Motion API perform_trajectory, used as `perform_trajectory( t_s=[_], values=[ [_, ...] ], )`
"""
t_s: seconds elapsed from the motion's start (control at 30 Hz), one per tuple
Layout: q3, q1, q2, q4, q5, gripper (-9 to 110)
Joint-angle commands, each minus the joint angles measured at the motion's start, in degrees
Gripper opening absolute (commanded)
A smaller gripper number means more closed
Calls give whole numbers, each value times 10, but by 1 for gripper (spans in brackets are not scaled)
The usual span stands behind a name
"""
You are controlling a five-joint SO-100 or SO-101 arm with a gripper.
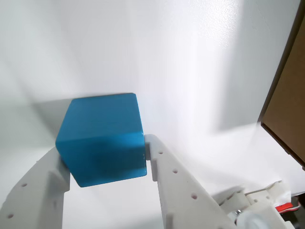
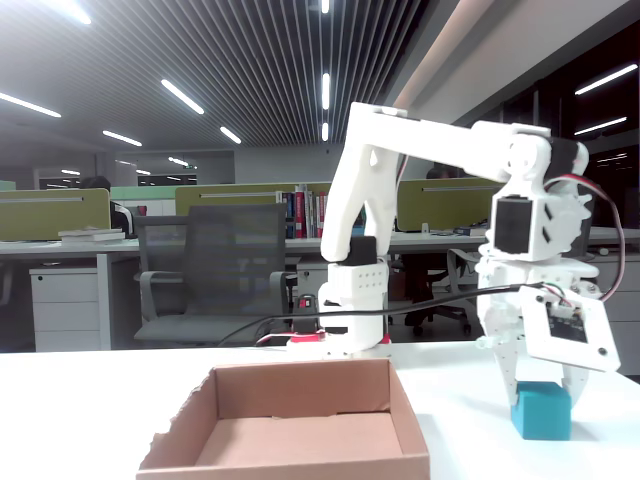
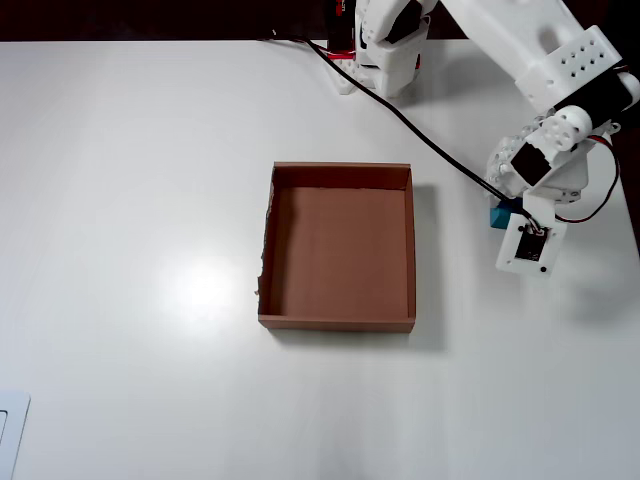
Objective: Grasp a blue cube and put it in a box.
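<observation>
Box: one, brown cardboard point(image 2: 300, 440), shallow and low-walled, nearest the fixed camera; interior holds nothing; one side wall ragged, on the left in the overhead view point(image 3: 264, 262).
Blue cube: one point(image 2: 541, 410), resting on the bench to the right of the box in the fixed view, well apart from it, outside its walls.
Hand: one point(image 1: 106, 160), white, two fingers; jaws parted to the cube's width, one finger at each side of the cube point(image 1: 102, 138), closed about it in the wrist view.
Arm: one, white point(image 2: 440, 150), base behind the box, black cable trailing from it.
Bench: one, plain white top point(image 3: 130, 200).
Room: office; desks, a mesh chair point(image 2: 215, 270), shelved books, strip ceiling lights.
</observation>
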Motion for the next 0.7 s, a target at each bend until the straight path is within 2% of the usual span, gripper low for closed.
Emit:
perform_trajectory(
  t_s=[0.0, 0.67],
  values=[
    [0, 2, 18, -6, 4, 14],
    [-39, 50, 124, 47, 6, 13]
  ],
)
